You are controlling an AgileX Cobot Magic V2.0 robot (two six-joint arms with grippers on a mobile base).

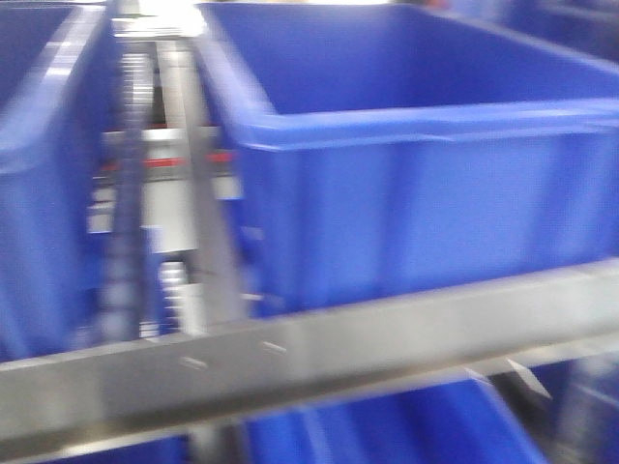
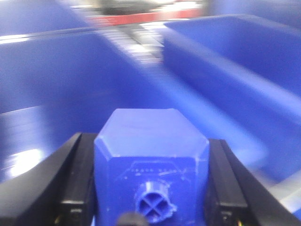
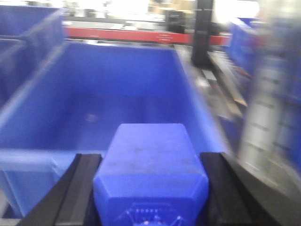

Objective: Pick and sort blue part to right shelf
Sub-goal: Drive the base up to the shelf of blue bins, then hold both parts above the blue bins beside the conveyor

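My left gripper (image 2: pixel 151 141) is shut on a blue part (image 2: pixel 151 155), a chunky block with bevelled corners and a round cross-slotted boss on its near face. It hangs over blurred blue bins. My right gripper (image 3: pixel 150 165) is shut on a second blue part (image 3: pixel 150 165) of the same shape, held just before the near rim of a large blue bin (image 3: pixel 117 94). In the front view the right shelf shows as a steel rack with a roller rail (image 1: pixel 131 193) and a guide bar (image 1: pixel 198 174) between blue bins. Neither gripper shows there.
A steel front beam (image 1: pixel 319 358) crosses the front view below a big blue bin (image 1: pixel 416 145); another bin (image 1: pixel 39 164) stands at the left and one below (image 1: pixel 387 430). A red strip (image 3: pixel 131 34) and steel rails (image 3: pixel 225 75) run behind and left of the bin.
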